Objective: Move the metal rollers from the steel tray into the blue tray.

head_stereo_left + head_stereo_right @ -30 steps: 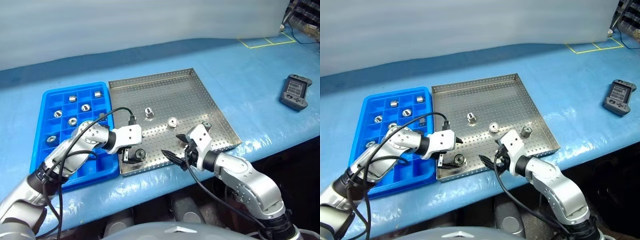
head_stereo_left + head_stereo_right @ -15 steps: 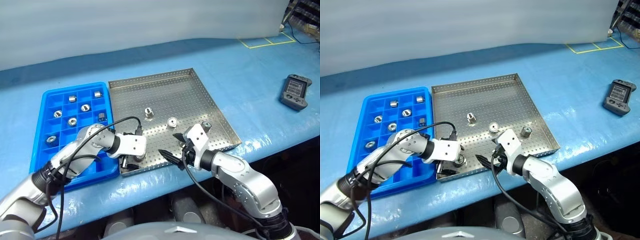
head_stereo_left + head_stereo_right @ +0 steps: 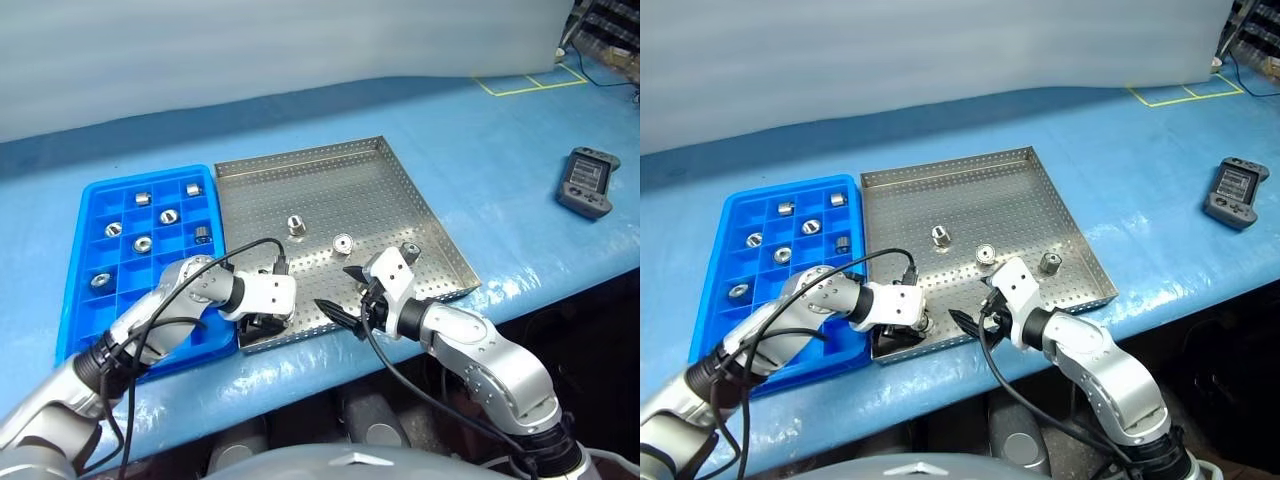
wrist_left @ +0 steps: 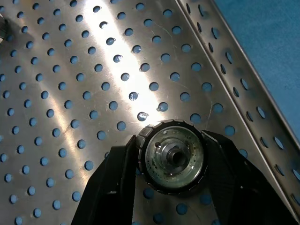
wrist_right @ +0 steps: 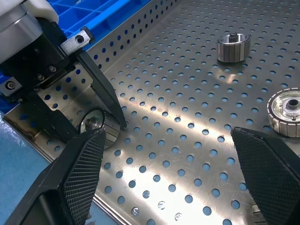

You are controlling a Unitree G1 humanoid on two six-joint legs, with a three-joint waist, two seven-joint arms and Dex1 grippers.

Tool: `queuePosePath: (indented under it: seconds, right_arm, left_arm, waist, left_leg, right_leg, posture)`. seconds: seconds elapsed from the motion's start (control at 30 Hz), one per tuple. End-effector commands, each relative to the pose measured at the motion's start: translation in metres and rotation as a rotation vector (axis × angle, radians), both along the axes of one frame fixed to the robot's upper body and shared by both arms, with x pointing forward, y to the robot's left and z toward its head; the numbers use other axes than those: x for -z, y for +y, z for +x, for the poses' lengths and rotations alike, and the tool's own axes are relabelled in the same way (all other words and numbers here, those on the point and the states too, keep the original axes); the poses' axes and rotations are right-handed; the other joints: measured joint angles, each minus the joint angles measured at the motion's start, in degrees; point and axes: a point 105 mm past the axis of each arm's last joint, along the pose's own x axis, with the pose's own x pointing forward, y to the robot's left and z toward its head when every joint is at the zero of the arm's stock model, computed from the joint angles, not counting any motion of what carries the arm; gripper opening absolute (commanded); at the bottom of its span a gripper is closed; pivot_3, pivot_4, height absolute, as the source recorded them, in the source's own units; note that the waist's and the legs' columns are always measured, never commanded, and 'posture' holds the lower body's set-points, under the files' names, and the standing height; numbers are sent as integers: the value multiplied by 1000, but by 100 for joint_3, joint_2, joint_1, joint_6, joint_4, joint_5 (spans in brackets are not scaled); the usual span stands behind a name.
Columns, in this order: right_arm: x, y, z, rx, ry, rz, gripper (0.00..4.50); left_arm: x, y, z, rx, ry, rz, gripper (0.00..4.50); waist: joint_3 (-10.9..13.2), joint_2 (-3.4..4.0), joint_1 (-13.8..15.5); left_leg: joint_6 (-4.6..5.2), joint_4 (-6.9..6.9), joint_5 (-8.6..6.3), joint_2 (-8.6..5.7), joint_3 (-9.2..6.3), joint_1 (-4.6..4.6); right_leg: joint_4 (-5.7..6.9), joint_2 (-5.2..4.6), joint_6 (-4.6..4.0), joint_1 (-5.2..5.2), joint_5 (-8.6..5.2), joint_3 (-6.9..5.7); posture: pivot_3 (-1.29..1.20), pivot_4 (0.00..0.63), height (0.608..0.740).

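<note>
The steel tray [image 3: 340, 180] lies mid-table with the blue tray [image 3: 75, 300] against its left side. My left gripper [image 3: 265, 322] is down at the steel tray's near left corner, shut on a metal roller [image 4: 174, 156] that rests on the perforated floor. Its fingers [image 4: 117, 187] press the roller's sides. Three more rollers stand in the steel tray [image 3: 297, 224], [image 3: 343, 242], [image 3: 410, 250]. Several rollers [image 3: 143, 242] sit in the blue tray's compartments. My right gripper [image 3: 337, 290] hovers open and empty over the steel tray's near edge, right of the left gripper.
A black handheld device [image 3: 586, 181] lies on the blue table cover at the right. Yellow tape lines [image 3: 525, 83] mark the far right corner. The table's front edge runs just below the steel tray's near rim.
My left gripper came down around the roller in the near left corner and shut on it. The right arm kept still.
</note>
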Motion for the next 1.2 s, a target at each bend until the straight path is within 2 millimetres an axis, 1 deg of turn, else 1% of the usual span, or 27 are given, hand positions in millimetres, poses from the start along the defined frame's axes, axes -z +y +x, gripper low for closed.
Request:
queuePosePath:
  seconds: [0.03, 0.13, 0.2, 0.3, 0.37, 0.43, 0.47, 0.57, 0.7, 0.77, 0.83, 0.9, 0.93, 1.1, 1.2]
  right_arm:
    - [-13, 7, -2, -41, -51, 20, 4500]
    - [-13, 11, -3, -61, -52, 21, 4500]
    - [-14, 15, -3, -78, -53, 25, 4500]
    - [-16, 21, -4, -113, -57, 31, 4500]
    - [-17, 25, -5, -137, -62, 30, 4500]
    - [-19, 31, -5, -168, -70, 42, 4500]
    - [-20, 33, -5, -180, -73, 46, 4500]
    - [-23, 40, -7, -227, -80, 57, 4500]
    - [-23, 44, -9, -260, -83, 60, 4500]
    - [-23, 45, -9, -266, -84, 59, 4500]
    - [-23, 45, -8, -267, -83, 60, 4500]
    - [-22, 45, -8, -269, -82, 62, 4500]
    - [-22, 45, -8, -271, -81, 63, 4500]
    - [-22, 46, -8, -276, -80, 64, 4500]
    - [-21, 46, -8, -275, -78, 61, 4500]
  left_arm:
    - [-39, -1, 29, -253, -159, -253, 1815]
    - [-64, 9, 45, -488, -272, -472, 1815]
    - [-81, 24, 53, -663, -371, -601, 1815]
    - [-103, 48, 54, -898, -498, -798, 1815]
    - [-109, 67, 51, -1055, -545, -899, 1815]
    - [-111, 86, 45, -1189, -620, -921, 1815]
    - [-111, 92, 42, -1234, -646, -920, 1815]
    - [-104, 112, 31, -1391, -695, -900, 1815]
    - [-88, 134, 12, -1565, -719, -802, 1815]
    - [-81, 138, 4, -1588, -731, -735, 1815]
    - [-73, 143, -7, -1663, -707, -722, 1815]
    - [-61, 147, -17, -1731, -659, -686, 1815]
    - [-57, 147, -19, -1743, -642, -676, 1815]
    - [-38, 148, -29, -1835, -555, -624, 1815]
    - [-26, 144, -33, -1849, -493, -594, 1815]
  waist:
    - [1, -2, 35]
    - [1, -5, 67]
    - [1, -4, 69]
    - [1, -4, 85]
    - [1, -4, 115]
    - [0, -6, 152]
    - [0, -6, 166]
    - [1, -7, 244]
    - [1, -8, 347]
    - [1, -8, 367]
    - [2, -9, 384]
    - [2, -11, 398]
    - [4, -13, 398]
    - [6, -16, 395]
    - [6, -17, 384]
  left_leg:
    - [0, 3, 0, 0, -3, -4]
    - [0, 11, 0, -3, -7, -10]
    - [0, 11, 0, -4, -5, -6]
    - [0, 11, 0, -6, -5, -2]
    - [0, 12, 0, -7, -6, -2]
    - [0, 15, 0, -9, -10, 5]
    - [0, 14, 0, -8, -11, 10]
    - [0, 14, 0, -9, -13, 15]
    - [0, 16, 0, -10, -14, 24]
    - [0, 17, 0, -11, -17, 25]
    - [0, 16, 0, -11, -17, 25]
    - [0, 17, 0, -12, -20, 24]
    - [0, 17, 0, -12, -19, 23]
    - [-1, 17, 0, -11, -24, 19]
    - [-1, 17, 0, -11, -23, 20]
  right_leg:
    - [0, 0, 3, -2, 2, -2]
    - [-3, -3, 33, 0, 21, -5]
    - [-3, -4, 37, 3, 23, -3]
    - [-4, -7, 39, 8, 25, -3]
    - [-5, -8, 41, 10, 27, -4]
    - [-7, -8, 42, 20, 28, -7]
    - [-7, -8, 42, 27, 27, -8]
    - [-12, -8, 41, 50, 26, -11]
    - [-16, -9, 42, 54, 26, -12]
    - [-16, -9, 41, 53, 26, -15]
    - [-17, -10, 39, 52, 24, -16]
    - [-19, -12, 34, 52, 21, -19]
    - [-18, -12, 16, 52, 10, -19]
    - [-13, -11, 9, 54, 5, -24]
    - [-14, -11, 9, 54, 5, -24]
  posture:
    - [-115, 150, 740]
    - [-108, 150, 740]
    - [-97, 150, 740]
    - [-84, 150, 740]
    - [-70, 150, 740]
    - [-58, 150, 740]
    - [-49, 150, 740]
    - [-28, 150, 740]
    - [-12, 150, 740]
    - [-8, 150, 740]
    - [-4, 150, 740]
    - [2, 150, 740]
    - [2, 150, 740]
    - [4, 150, 740]
    - [4, 150, 740]
